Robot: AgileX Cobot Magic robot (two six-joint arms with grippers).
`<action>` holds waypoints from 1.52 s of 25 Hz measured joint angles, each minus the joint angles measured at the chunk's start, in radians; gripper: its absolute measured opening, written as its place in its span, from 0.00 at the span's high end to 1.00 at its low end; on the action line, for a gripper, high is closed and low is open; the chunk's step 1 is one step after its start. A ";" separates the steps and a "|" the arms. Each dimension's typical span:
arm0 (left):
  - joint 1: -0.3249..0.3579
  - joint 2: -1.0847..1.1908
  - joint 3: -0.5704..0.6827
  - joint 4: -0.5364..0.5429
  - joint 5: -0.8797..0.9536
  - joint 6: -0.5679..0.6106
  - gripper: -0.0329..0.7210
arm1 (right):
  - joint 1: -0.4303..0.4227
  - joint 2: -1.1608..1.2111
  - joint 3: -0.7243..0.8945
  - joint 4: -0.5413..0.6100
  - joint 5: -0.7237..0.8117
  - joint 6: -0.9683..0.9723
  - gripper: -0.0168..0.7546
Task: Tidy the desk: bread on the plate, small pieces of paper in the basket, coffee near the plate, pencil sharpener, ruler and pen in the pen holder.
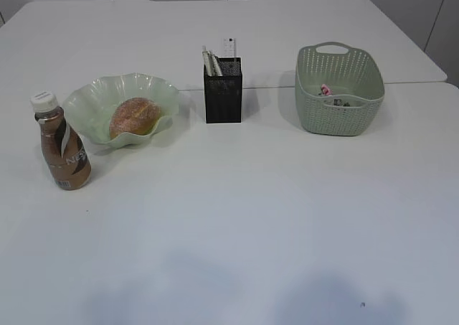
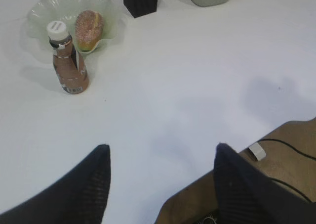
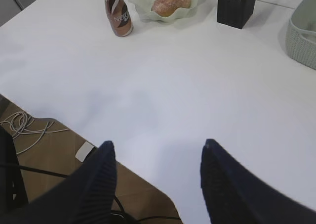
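The bread [image 1: 134, 117] lies in the wavy green plate [image 1: 90, 102] at the left of the desk [image 1: 251, 210]. Just in front of the plate's left side stands the coffee [image 1: 63, 144], upright. The black pen holder [image 1: 223, 94] stands mid-desk with the ruler [image 1: 211, 61] and other white items sticking out of its top. The basket [image 1: 338, 90] at the right holds small pieces of paper [image 1: 326, 90]. My left gripper [image 2: 161, 147] and right gripper [image 3: 158, 144] both hang open and empty above the desk's near edge. Neither arm shows in the exterior view.
A second white table [image 1: 301, 24] adjoins behind, with a seam running past the holder and basket. Below the desk's near edge the wrist views show brown floor with cables [image 3: 29, 130].
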 joint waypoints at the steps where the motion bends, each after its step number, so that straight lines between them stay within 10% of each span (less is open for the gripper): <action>1: 0.000 -0.007 0.018 -0.009 0.000 0.020 0.34 | 0.000 -0.013 0.017 0.000 0.000 -0.002 0.41; 12: 0.000 -0.145 0.156 -0.093 0.000 0.198 0.34 | 0.000 -0.315 0.339 -0.004 -0.010 -0.002 0.41; 38: 0.000 -0.448 0.462 -0.068 0.000 0.203 0.35 | 0.000 -0.520 0.475 -0.162 -0.007 -0.006 0.41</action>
